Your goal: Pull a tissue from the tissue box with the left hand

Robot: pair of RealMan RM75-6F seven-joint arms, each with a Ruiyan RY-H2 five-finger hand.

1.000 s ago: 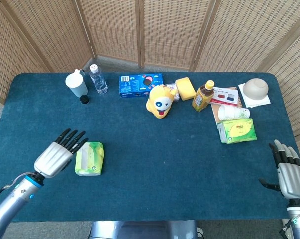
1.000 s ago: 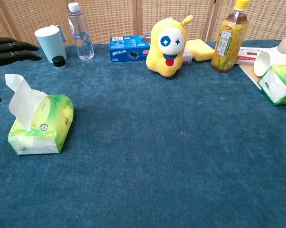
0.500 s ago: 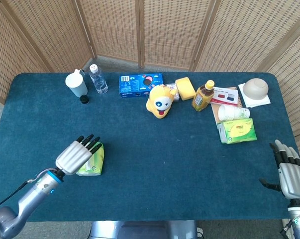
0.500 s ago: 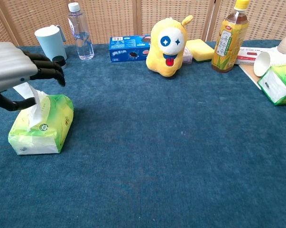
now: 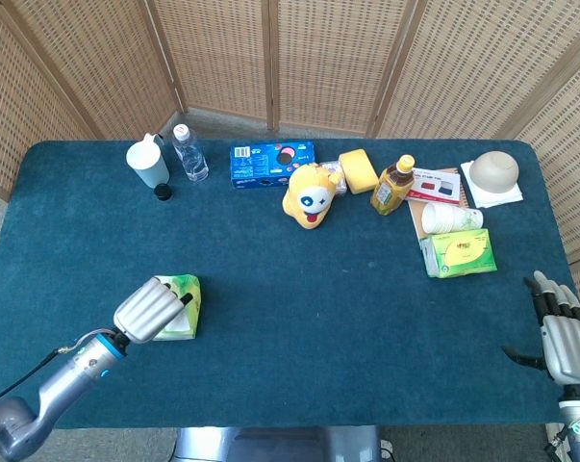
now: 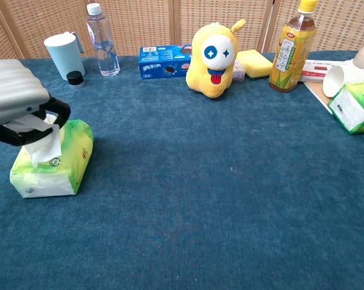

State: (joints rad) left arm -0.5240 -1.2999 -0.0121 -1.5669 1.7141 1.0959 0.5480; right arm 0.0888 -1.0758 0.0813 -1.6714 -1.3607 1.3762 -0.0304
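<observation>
1. The green tissue box [image 6: 49, 163] sits on the blue table [image 6: 230, 199], far left of the yellow toy [image 6: 215, 57].
2. The left hand [image 6: 19, 99] is closed around the white tissue [image 6: 41, 145] right above the box.
3. The tissue is grabbed but, I think, not pulled out yet.
4. The right hand [image 5: 564, 337] rests empty, fingers apart.

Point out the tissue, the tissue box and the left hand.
tissue [image 6: 41, 147], chest view, white sheet below the fingers.
tissue box [image 6: 67, 163], chest view, green side.
left hand [image 6: 15, 95], chest view, silver back.

My demonstration tabletop, blue cloth-covered table [image 5: 366, 318], woven rattan screens [image 5: 338, 58] behind, household props such as plush toy [image 5: 309, 195].
</observation>
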